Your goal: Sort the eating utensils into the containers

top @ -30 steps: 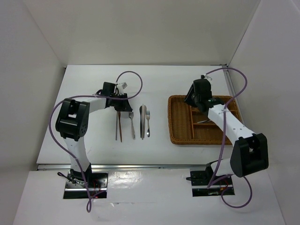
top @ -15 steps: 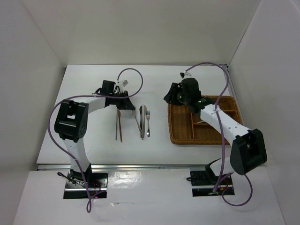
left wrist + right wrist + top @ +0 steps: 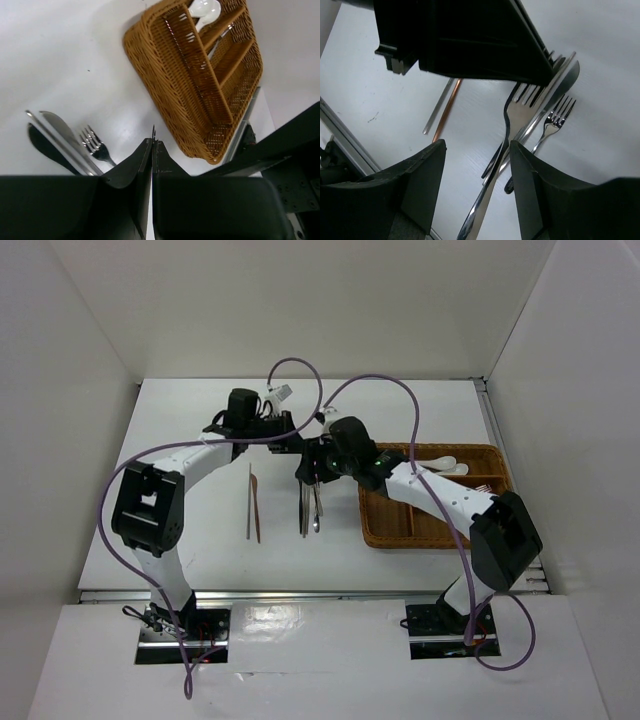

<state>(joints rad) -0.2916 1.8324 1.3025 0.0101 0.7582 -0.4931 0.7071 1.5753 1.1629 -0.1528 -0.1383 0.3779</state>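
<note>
My left gripper (image 3: 289,445) is shut on a silver fork (image 3: 512,150) and holds it by its head above the table. A sliver of metal shows between its closed fingers in the left wrist view (image 3: 153,142). My right gripper (image 3: 313,472) is open just beside it. In the right wrist view (image 3: 476,150) the hanging fork's handle runs between its spread fingers, nearer the right one. A knife (image 3: 559,85), a small fork (image 3: 553,121), silver chopsticks and a brown utensil (image 3: 253,502) lie on the table below. The wicker tray (image 3: 378,502) stands to the right with white soup spoons (image 3: 442,462) in it.
One of the tray's dividers (image 3: 220,60) runs from front to back and the others lengthwise from it, and the compartment nearest the utensils looks bare. Purple cables loop above both wrists. White walls close in the table at the back and sides.
My right arm has swung left from over the tray to the utensils. My left gripper has lifted the fork off the table and moved right toward it.
</note>
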